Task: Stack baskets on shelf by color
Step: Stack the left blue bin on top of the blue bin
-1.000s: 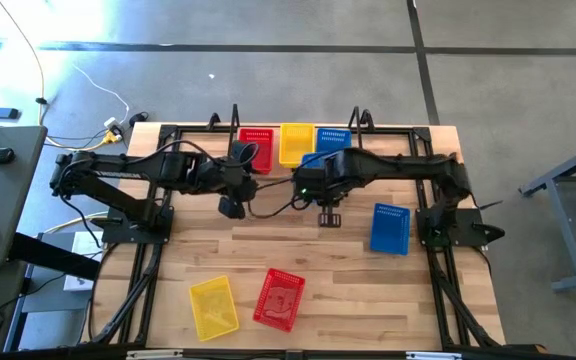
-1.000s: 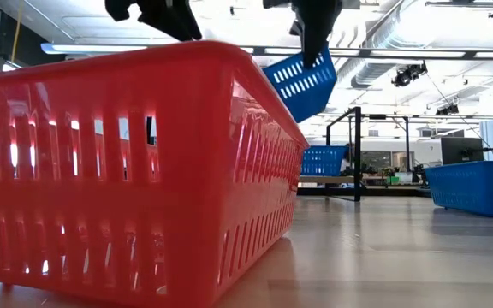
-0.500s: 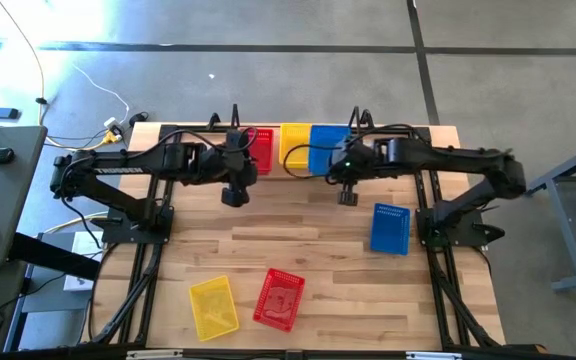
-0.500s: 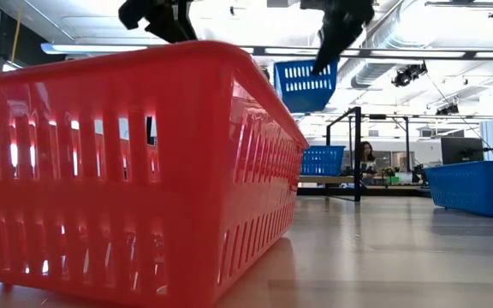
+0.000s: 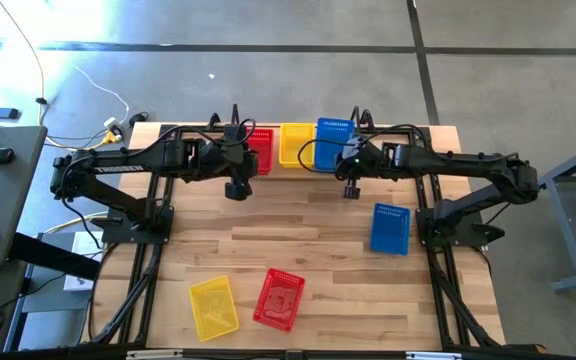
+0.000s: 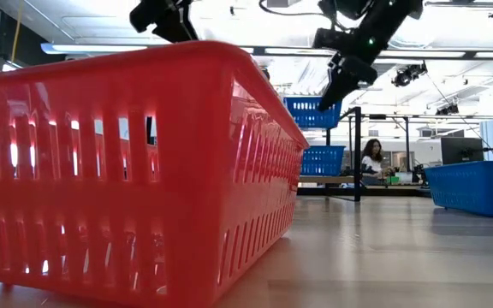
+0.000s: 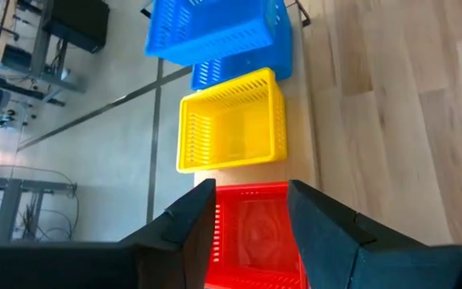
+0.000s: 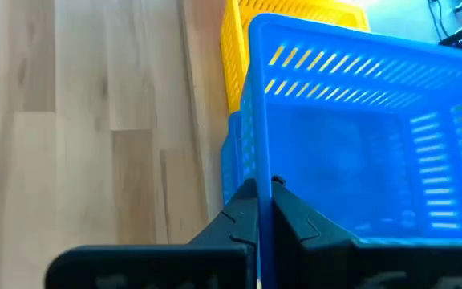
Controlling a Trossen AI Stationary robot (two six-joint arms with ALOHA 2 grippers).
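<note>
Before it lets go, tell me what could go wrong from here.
1. The right gripper pinches only one wall of the blue basket, so it may hang skewed and miss the blue basket on the shelf.
2. Lowered off-centre, it could nudge the yellow basket alongside.
3. The open left gripper hovers over the red basket nearby.

L arm (image 5: 118, 165) reaching to table's back, fingers (image 7: 327, 233) apart, R arm (image 5: 448, 165) likewise, fingers (image 8: 295, 221) pinched
</note>
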